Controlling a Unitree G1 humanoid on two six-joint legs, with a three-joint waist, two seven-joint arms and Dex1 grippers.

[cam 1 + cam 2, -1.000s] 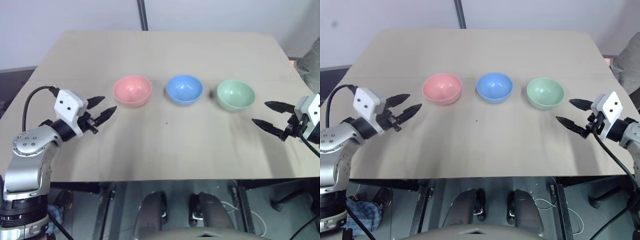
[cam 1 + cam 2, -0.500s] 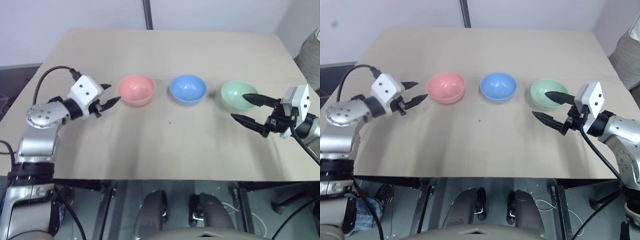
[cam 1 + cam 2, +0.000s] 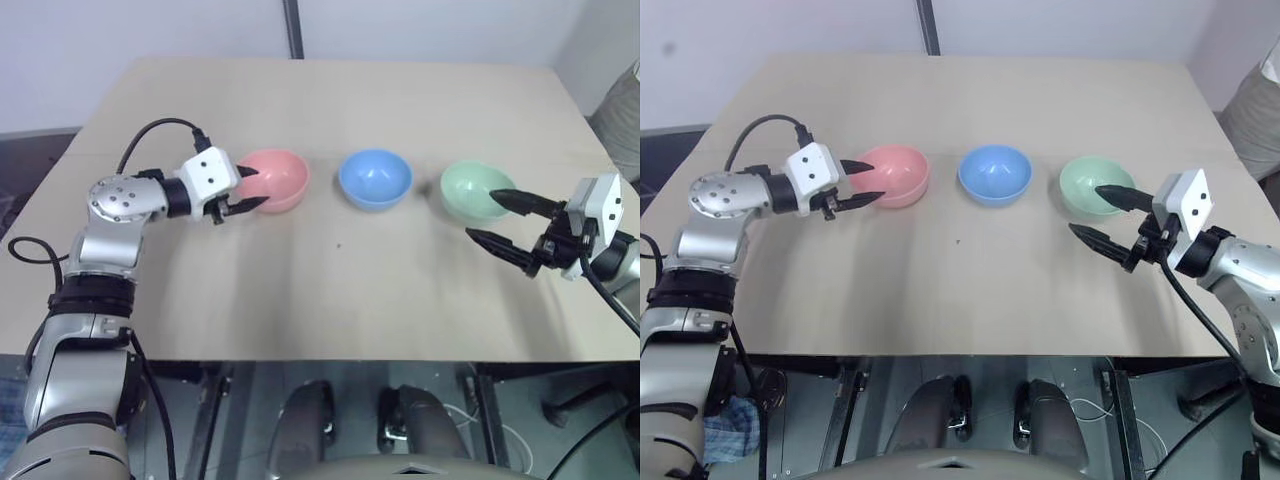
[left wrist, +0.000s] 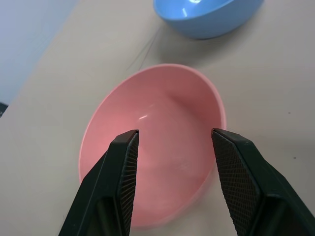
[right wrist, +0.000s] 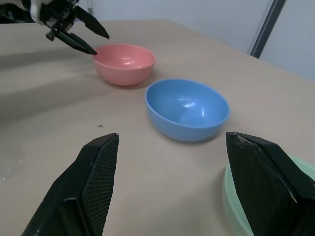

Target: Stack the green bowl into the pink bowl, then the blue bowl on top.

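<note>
A matte beige counter (image 3: 380,300) stands before a pale wall, with a dark post (image 3: 292,28) rising behind it. Three smooth, round plastic bowls sit apart in a row. At the left, the left claw (image 3: 250,188) stands wide at the near rim of the pink bowl (image 3: 275,178). The blue bowl (image 3: 375,178) is in the middle. The green bowl (image 3: 472,190) is rightmost, with the right claw (image 3: 497,217) gaping wide, one finger over its rim.

light: bright, even, overhead | shadows: soft on the beige wooden table (image 3: 400,290) | glare: small highlights inside the round sky-blue plastic bowl (image 5: 187,109) | blur: slight
</note>
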